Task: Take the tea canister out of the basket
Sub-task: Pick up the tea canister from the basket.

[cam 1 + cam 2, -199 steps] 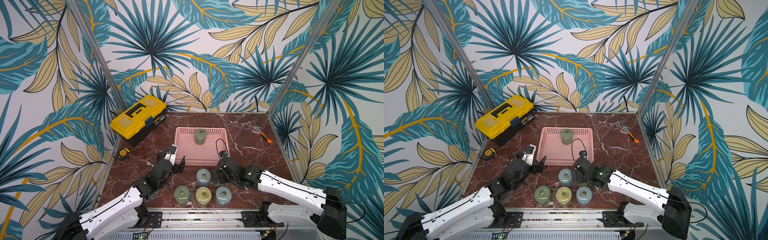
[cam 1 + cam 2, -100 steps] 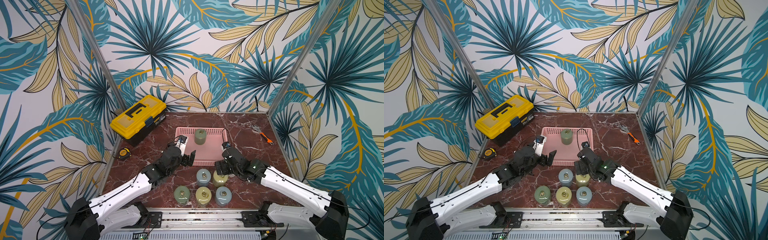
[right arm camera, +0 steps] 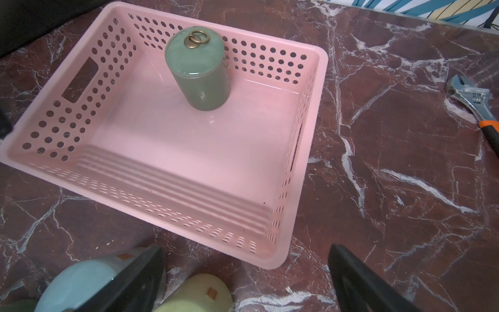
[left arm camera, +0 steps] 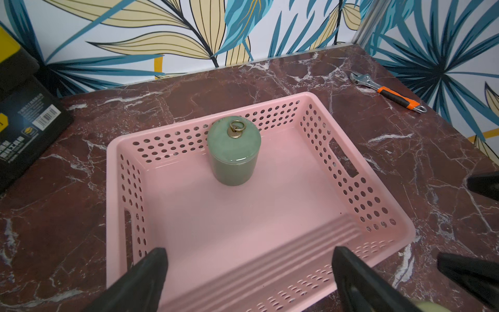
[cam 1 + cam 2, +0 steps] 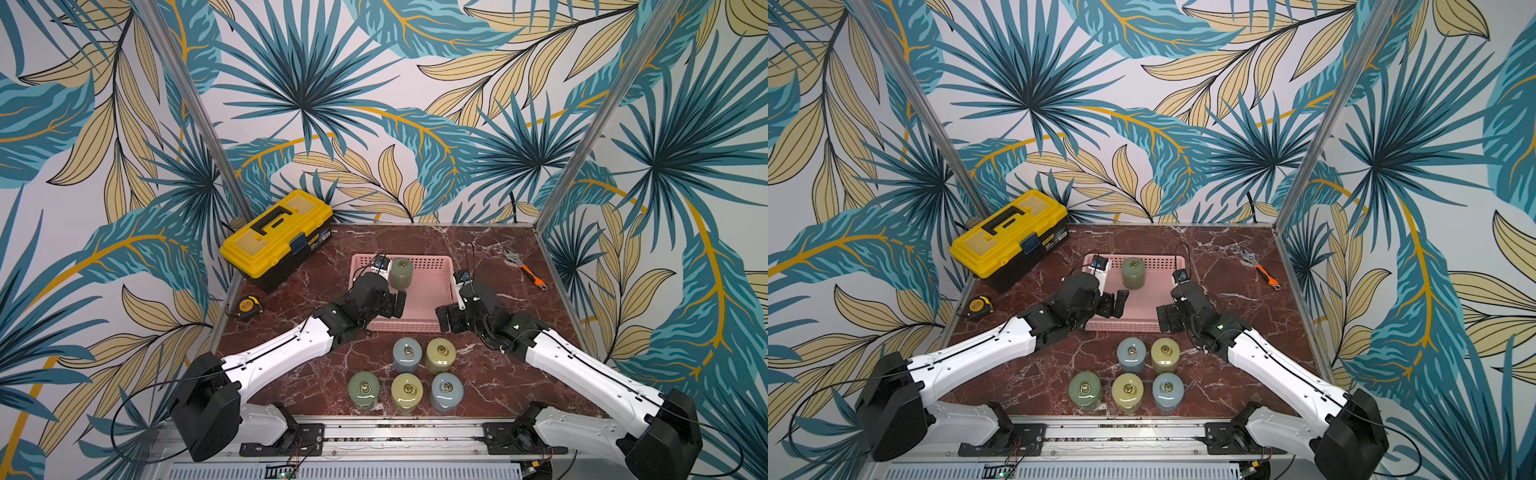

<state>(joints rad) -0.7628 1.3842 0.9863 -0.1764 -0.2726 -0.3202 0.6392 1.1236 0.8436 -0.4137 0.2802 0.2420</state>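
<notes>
The pink basket [image 5: 432, 261] [image 5: 1163, 262] sits mid-table. A green tea canister [image 5: 401, 272] [image 5: 1133, 272] with a brass ring on its lid stands upright inside it by the far wall. My left gripper [image 5: 394, 305] [image 5: 1115, 304] hangs open over the basket's near-left part, short of the canister. In the left wrist view the canister [image 4: 233, 154] stands well ahead of the open gripper [image 4: 249, 254], above the basket floor [image 4: 243, 216]. My right gripper [image 5: 449, 320] [image 5: 1167, 318] is open and empty above the table at the basket's near-right corner [image 3: 275, 259]. The right wrist view shows the canister [image 3: 199, 73] far from that gripper [image 3: 247, 251].
Several tea canisters, such as a blue one [image 5: 408, 354] and a yellow one [image 5: 440, 353], stand grouped on the table in front of the basket. A yellow-and-black toolbox [image 5: 276, 237] is at the back left, a tape measure [image 5: 248, 306] at the left edge, a wrench [image 5: 524, 268] at the right.
The right arm has moved from the front canister group toward the basket, the left in from the basket's near-left corner. The left gripper now reaches over its near edge. The right gripper has uncovered the yellow canister in the front group.
</notes>
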